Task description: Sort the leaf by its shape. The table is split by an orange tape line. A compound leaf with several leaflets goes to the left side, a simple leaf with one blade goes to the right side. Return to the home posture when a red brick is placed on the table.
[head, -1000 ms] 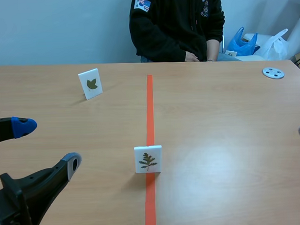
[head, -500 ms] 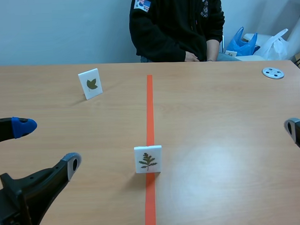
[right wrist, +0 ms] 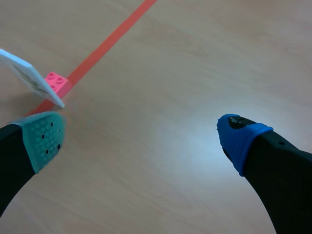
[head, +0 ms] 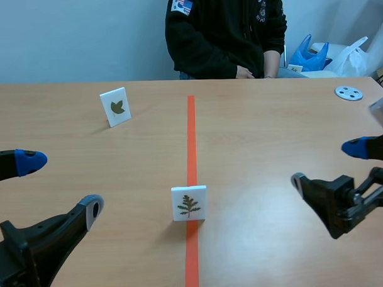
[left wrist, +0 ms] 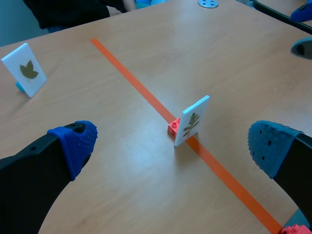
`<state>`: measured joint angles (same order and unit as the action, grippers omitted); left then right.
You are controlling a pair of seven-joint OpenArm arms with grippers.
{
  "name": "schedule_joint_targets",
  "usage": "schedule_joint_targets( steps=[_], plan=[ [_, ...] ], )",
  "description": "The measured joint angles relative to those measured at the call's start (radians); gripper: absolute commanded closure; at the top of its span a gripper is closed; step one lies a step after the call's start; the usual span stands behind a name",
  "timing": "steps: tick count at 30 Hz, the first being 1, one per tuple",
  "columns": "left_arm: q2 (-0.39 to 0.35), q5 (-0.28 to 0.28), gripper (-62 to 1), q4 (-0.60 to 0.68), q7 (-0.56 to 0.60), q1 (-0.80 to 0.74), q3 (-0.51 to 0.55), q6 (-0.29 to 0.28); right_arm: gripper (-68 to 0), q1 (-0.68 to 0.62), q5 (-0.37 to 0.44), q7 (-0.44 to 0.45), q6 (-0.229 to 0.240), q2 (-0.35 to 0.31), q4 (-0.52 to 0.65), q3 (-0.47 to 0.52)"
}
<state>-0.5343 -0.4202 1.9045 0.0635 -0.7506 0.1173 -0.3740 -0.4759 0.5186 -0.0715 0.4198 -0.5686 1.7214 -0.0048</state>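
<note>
At the near left, left gripper (head: 61,186) sits with fingers wide apart | near right, right gripper (head: 327,164) spread open too | between them the compound leaf card (head: 188,203) stands upright, right on the orange tape line (head: 191,137) | second leaf card (head: 116,106) way off, far left on the desk (head: 273,128)

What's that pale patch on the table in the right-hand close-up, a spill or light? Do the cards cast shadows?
Right wrist view: the pale patch on the table between the open jaws looks like reflected light, not a spill. Scene view: a wider sheen covers the table's right half; the near leaf card throws only a faint shadow.
</note>
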Motion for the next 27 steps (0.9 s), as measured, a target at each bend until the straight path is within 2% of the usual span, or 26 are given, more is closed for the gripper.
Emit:
schedule_joint_targets(
  steps=[4,15,24,27],
  plan=[
    [0.000,0.000,-62.3,0.000,0.000,0.000,0.000,0.000,-65.3,0.098,-0.043,0.017,0.019,0.000,-0.063,-0.130],
    [0.000,0.000,-62.3,0.000,0.000,0.000,0.000,0.000,-65.3,0.348,-0.183,0.106,0.023,0.017,-0.242,-0.451],
    [0.000,0.000,-62.3,0.000,0.000,0.000,0.000,0.000,-65.3,0.523,-0.282,0.200,0.022,0.153,-0.499,-0.660],
    [0.000,0.000,-62.3,0.000,0.000,0.000,0.000,0.000,-65.2,0.558,-0.329,0.221,0.009,0.201,-0.560,-0.713]
  ],
)
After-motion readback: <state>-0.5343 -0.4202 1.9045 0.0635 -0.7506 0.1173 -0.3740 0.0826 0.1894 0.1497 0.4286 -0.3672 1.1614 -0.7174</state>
